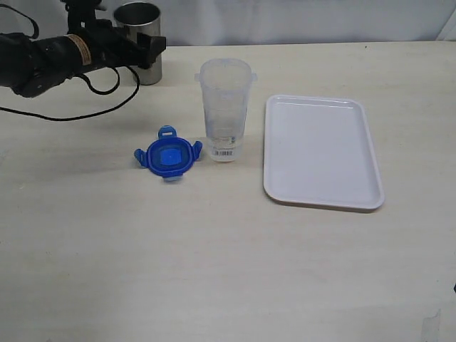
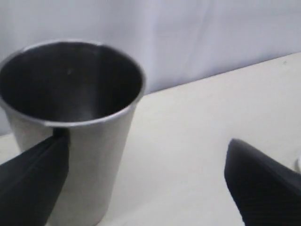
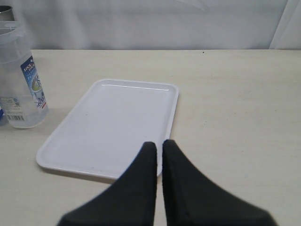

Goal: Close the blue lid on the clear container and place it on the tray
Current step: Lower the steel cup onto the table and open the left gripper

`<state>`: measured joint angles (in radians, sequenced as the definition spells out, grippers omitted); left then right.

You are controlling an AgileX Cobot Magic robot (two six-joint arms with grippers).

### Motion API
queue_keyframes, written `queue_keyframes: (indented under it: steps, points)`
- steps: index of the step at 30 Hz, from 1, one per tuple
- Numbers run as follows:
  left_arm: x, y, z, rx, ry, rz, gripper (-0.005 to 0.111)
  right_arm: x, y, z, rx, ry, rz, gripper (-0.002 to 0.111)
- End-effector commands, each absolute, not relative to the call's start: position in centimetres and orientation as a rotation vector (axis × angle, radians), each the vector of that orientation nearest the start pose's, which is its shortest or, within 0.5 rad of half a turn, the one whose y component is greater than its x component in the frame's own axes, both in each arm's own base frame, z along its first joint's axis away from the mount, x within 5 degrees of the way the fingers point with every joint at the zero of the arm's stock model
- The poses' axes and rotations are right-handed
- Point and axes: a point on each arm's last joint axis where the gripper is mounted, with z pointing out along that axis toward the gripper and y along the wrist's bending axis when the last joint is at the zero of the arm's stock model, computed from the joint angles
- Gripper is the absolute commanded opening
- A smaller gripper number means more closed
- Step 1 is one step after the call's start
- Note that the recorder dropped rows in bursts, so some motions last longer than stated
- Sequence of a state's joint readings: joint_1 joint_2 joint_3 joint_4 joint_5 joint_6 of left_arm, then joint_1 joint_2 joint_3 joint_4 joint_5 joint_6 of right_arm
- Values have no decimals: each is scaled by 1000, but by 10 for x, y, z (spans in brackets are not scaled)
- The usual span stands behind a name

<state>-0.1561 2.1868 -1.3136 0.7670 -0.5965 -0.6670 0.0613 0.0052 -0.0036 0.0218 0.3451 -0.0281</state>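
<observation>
Near the steel cup the left tool gapes, well apart from the blue lid; right tool pinched together.

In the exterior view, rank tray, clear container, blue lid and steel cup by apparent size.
1. tray
2. clear container
3. blue lid or steel cup: unsure, since the cup stands farther back and is partly hidden.

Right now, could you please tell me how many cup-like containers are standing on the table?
2. The clear container stands mid-table, between the blue lid and the tray; the steel cup stands at the back left. None seems hidden.
</observation>
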Motion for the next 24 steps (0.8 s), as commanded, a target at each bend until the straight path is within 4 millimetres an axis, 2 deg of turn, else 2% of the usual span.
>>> queue_keyframes:
  steps: [1,5,12,15,23,24]
  points:
    - [455,-118,174,515,1629,-530,84,53,3,182,-74,1827,29,4]
    - [459,-116,190,513,1593,-501,84,53,3,182,-74,1827,29,4]
    - [464,-100,184,479,1688,-415,84,53,3,182,-74,1827,29,4]
    - [465,-93,188,468,1664,-417,84,53,3,182,-74,1827,29,4]
    - [455,-85,244,493,1506,-411,84,53,3,182,-74,1827,29,4]
    - [451,-83,259,489,1510,-371,84,53,3,182,-74,1827,29,4]
